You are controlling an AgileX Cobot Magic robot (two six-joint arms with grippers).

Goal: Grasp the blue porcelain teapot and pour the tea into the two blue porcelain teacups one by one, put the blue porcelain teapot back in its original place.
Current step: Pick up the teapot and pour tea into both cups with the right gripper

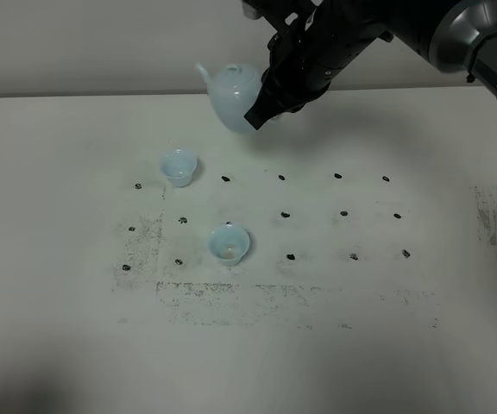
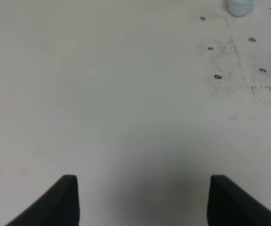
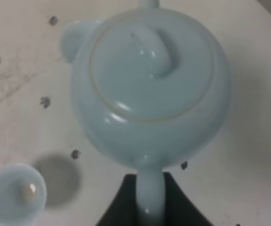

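Observation:
The pale blue teapot [image 1: 234, 93] hangs in the air over the back of the table, spout pointing left. My right gripper [image 1: 264, 109] is shut on its loop handle. In the right wrist view the teapot [image 3: 149, 89] fills the frame, with the handle between the black fingers [image 3: 119, 205]. One teacup [image 1: 179, 166] stands front-left of the teapot and the other teacup [image 1: 229, 243] stands nearer the front. Both show in the right wrist view, one [image 3: 15, 195] in full and one [image 3: 74, 40] partly behind the teapot. My left gripper [image 2: 142, 202] is open and empty over bare table.
The white table [image 1: 386, 302] carries a grid of small dark marks [image 1: 285, 214] and scuffed grey patches [image 1: 231, 297]. One teacup's base [image 2: 241, 5] shows at the edge of the left wrist view. The right arm [image 1: 456, 34] reaches in from the back right.

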